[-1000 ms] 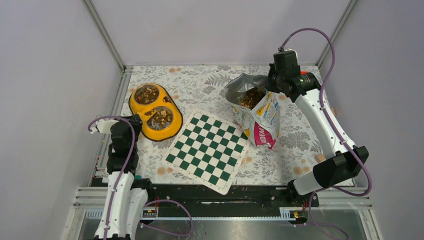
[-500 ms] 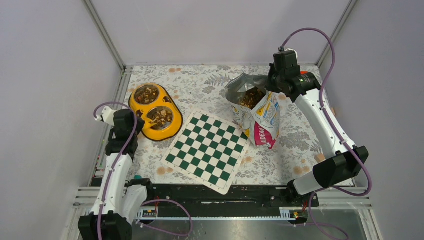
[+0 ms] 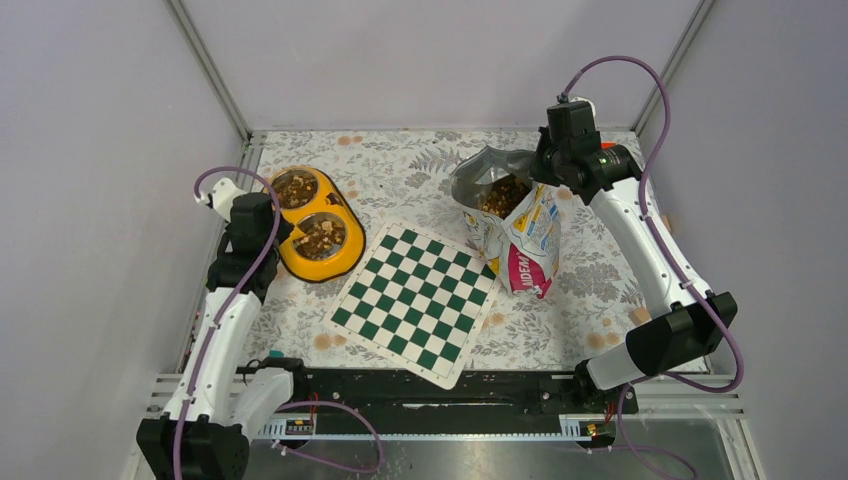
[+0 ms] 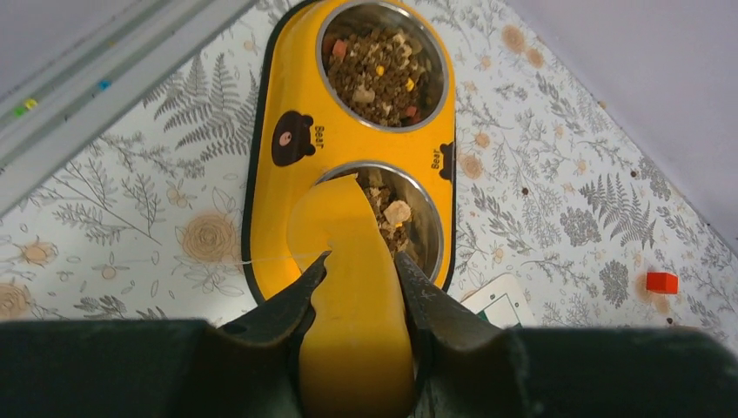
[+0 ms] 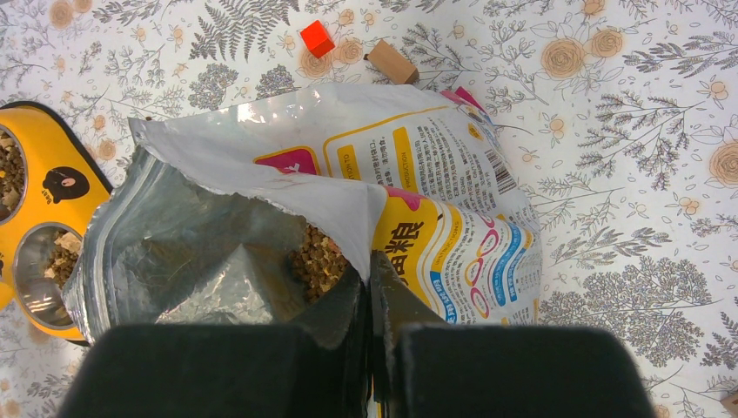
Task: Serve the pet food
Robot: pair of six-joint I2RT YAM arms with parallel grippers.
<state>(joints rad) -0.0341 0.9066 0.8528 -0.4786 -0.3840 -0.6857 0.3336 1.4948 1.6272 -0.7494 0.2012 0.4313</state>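
A yellow double bowl (image 3: 272, 207) stands at the far left, with pet food in its far cup (image 3: 293, 188) and near cup (image 3: 320, 237). My left gripper (image 3: 268, 232) is shut on a yellow scoop (image 4: 352, 287). In the left wrist view the scoop's tip lies over the near cup's kibble (image 4: 389, 214), and the far cup (image 4: 379, 61) is full. An open pet food bag (image 3: 520, 235) stands at the far middle right with kibble (image 3: 500, 195) inside. My right gripper (image 3: 545, 175) is shut on the bag's rim (image 5: 361, 209), and kibble (image 5: 322, 257) shows just inside.
A green and white chessboard mat (image 3: 415, 300) lies between bowl and bag. A red cube (image 5: 316, 37) and a tan wooden block (image 5: 392, 61) lie on the floral cloth behind the bag. Grey walls close the left, back and right.
My left gripper has turned and shifted slightly, keeping the scoop at the bowl's near cup. The right arm and the bag have not moved.
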